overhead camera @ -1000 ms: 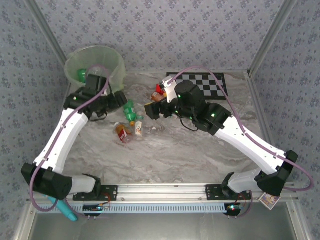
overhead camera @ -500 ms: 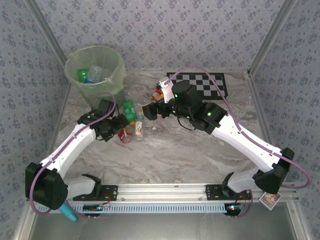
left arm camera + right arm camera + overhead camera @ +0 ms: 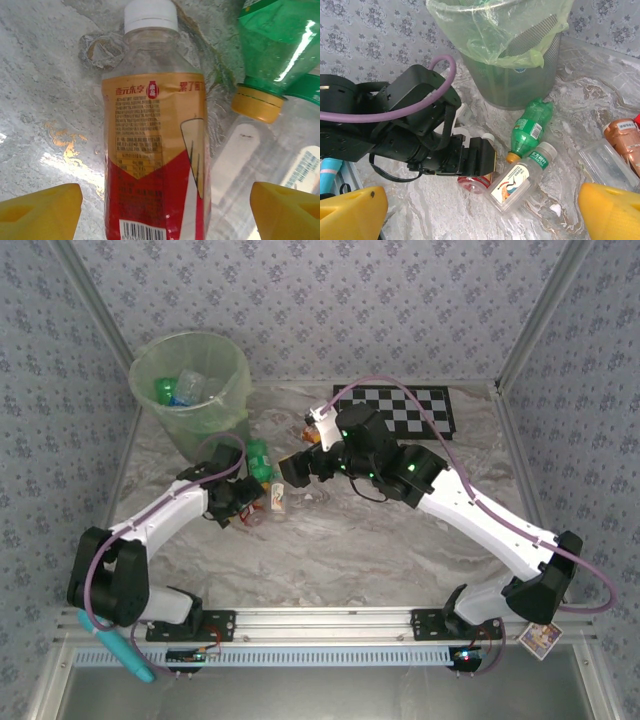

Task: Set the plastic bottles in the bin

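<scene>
Left gripper [image 3: 162, 212] spread astride the red-label bottle [image 3: 155, 150] lying on the table [image 3: 45, 100], apparently not touching it, with 2 neighbours, green bottle [image 3: 530, 125] and clear bottle [image 3: 517, 180], just beside; right gripper [image 3: 480, 212] parted wide nearby; bin [image 3: 200, 420] upright at far left.

bin [image 3: 205, 425] upright, bottles [image 3: 185, 387] inside | green bottle [image 3: 530, 125], clear bottle [image 3: 517, 182], orange-label bottle [image 3: 155, 150] lying nearby
</scene>
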{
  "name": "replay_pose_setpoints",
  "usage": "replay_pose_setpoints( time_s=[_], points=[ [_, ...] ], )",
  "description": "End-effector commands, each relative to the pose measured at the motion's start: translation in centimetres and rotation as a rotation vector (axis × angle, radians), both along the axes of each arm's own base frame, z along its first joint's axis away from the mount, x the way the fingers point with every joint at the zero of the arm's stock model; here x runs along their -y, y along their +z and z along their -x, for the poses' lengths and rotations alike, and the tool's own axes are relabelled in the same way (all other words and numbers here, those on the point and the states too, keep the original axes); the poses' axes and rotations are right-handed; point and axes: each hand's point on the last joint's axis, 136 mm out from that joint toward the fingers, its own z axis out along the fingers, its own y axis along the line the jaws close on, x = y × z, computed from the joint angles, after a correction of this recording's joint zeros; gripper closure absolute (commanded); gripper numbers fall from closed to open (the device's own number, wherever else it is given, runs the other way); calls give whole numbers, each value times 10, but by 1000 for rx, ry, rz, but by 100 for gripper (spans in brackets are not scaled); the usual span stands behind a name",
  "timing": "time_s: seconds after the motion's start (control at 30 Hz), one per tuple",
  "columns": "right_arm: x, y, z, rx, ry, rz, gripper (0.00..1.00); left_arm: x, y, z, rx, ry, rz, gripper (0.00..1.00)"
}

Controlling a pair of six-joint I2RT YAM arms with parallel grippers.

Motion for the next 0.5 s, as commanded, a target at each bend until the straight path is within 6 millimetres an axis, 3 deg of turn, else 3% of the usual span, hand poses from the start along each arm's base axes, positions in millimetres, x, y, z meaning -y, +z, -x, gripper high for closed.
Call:
replay_pose_setpoints(
  time_s=[0.0, 0.3, 0.47],
  points=[
    [-3, 12, 4, 6, 15, -19, 0, -2, -14, 3, -29, -11, -9, 15],
    [-7, 12, 3, 4, 23, -17, 0, -1, -35, 2, -45, -34, -16, 19],
    [-7, 14, 2, 8, 24, -15, 1, -2, -34, 0, -40, -42, -30, 32]
  ],
)
